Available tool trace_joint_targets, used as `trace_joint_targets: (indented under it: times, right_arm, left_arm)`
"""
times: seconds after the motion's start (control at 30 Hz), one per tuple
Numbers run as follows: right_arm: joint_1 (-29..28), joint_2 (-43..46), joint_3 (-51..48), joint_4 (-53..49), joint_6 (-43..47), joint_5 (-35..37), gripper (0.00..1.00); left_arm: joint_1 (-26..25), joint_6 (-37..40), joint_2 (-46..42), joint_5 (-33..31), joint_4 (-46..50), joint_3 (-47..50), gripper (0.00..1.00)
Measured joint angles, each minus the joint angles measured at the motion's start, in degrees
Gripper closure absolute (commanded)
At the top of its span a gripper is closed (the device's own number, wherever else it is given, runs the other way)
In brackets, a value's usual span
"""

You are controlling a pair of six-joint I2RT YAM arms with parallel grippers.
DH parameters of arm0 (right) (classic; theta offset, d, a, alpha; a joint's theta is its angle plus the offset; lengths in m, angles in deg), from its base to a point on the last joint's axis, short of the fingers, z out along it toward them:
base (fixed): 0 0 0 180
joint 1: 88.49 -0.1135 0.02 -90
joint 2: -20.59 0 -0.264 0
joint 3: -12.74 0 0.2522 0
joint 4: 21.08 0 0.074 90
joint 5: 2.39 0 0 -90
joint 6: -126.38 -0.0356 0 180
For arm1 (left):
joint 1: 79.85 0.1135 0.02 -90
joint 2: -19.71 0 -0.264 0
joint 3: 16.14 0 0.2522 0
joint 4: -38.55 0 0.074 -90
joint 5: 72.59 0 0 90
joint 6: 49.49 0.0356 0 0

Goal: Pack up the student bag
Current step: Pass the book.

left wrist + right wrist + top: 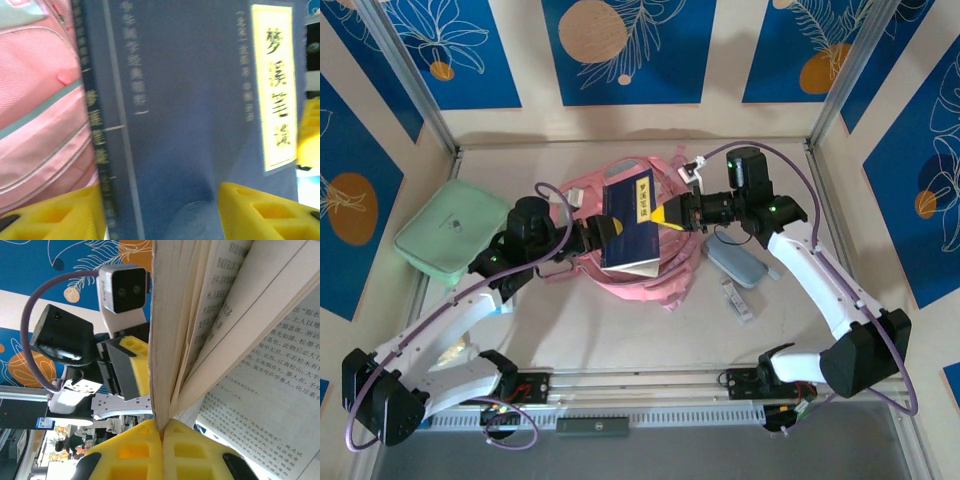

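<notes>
Pinched tight in the right gripper [162,440]: a few thin paper pages of a book [240,340], with the two yellow foam pads pressed flat together on them. Fanned out above that gripper, cream pages full of small black Chinese print.

Across from the right gripper, on the other side of the book, the left gripper [592,235]. Blocky yellow pads [270,210] apart, one at each side of the dark blue cover. Not holding it yet, still closing.

On the smooth blue cover, a long pale yellow strip with big dark signs, 梦溪笔谈. Same signs in gold down the spine.

Right under both grippers, flat on the grey tabletop [620,340], the student bag [582,188]. Soft pink woven cloth, a grey shiny stripe, stitched pocket seams, loose pink straps.

Well to the left of the left gripper, a flat mint-green case [452,238] with round corners. Near the right gripper, toward the arm bases, a small blue-grey pouch [738,264] shaped like an oval. Just beside the pouch, a little white stick-like thing [737,300]
</notes>
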Motion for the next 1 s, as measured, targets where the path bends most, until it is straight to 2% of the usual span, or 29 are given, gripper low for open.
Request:
trace_joint_targets:
  times: [0.27,0.5,0.6,0.7,0.77,0.87,0.93,1.0]
  right_arm:
    - [1.77,-0.33,-1.88,-0.02,0.28,-0.52,1.0]
    - [1.9,-1.6,-2.01,-0.26,1.14,-0.24,1.0]
    - [2.03,-1.73,-2.08,-0.57,1.99,0.42,0.91]
    - [2.43,-1.73,-2.29,-1.86,3.1,1.36,0.73]
    - [2.75,-1.7,-2.78,-3.08,3.67,2.08,0.54]
    - [3.85,-1.51,-4.13,-3.96,3.8,2.38,0.31]
    - [4.92,-1.09,-5.25,-4.35,3.3,2.16,0.16]
    - [5.49,-0.59,-6.34,-3.93,2.1,1.53,0.06]
  left_arm:
    - [-0.31,-1.25,0.0,-1.75,0.02,-0.04,0.73]
    - [-0.74,-2.43,0.0,-1.97,-1.7,-0.04,0.84]
    - [-0.79,-3.02,0.0,-2.05,-2.73,-0.09,0.92]
    - [-0.92,-3.32,0.0,-2.21,-2.8,-0.42,1.0]
    - [-1.31,-3.3,0.0,-2.16,-2.86,-1.05,1.0]
    - [-1.92,-3.5,0.04,-2.14,-3.39,-2.29,1.0]
    - [-1.99,-4.35,0.5,-2.12,-4.74,-3.04,1.0]
    - [-2.16,-5.16,1.4,-2.14,-6.8,-3.74,1.0]
